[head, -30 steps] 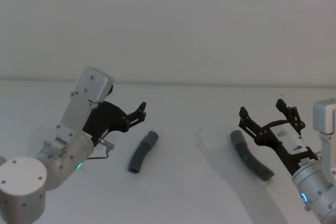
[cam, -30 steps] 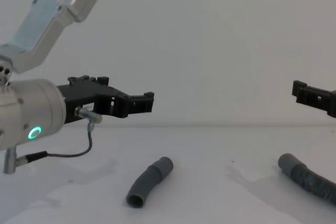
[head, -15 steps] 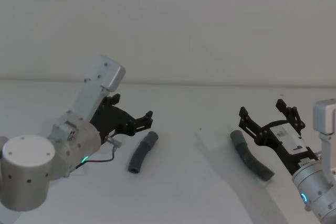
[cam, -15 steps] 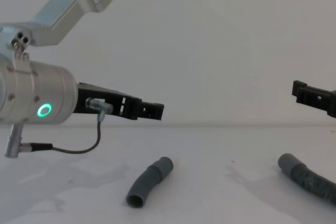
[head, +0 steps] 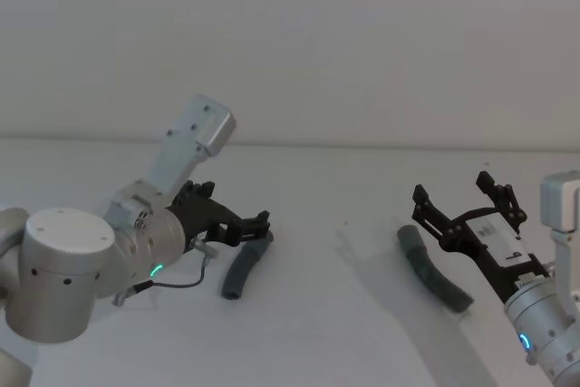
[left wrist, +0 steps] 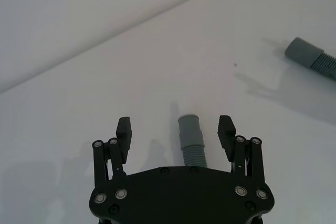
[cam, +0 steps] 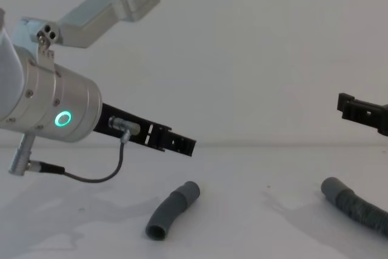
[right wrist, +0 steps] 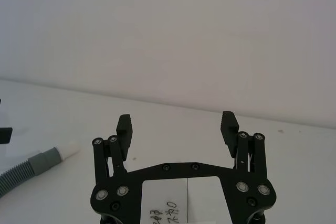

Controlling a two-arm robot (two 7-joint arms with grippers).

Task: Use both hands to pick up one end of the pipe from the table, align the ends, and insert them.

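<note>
from the chest, shows the short tube (cam: 173,210) bent, its round open mouth nearest, flat on the matte white bench (cam: 242,235). from the left wrist, adds fine ribs under its smooth cuff, left pincer (left wrist: 175,125) spread wide above it. to the right, right pincer (right wrist: 177,121) spread in air, ribbed hose (right wrist: 18,176) beside, pale-tipped.

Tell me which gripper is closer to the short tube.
Left. The left gripper hangs open just above the short tube's far end; the right gripper is off to the right, open above the hose.
</note>
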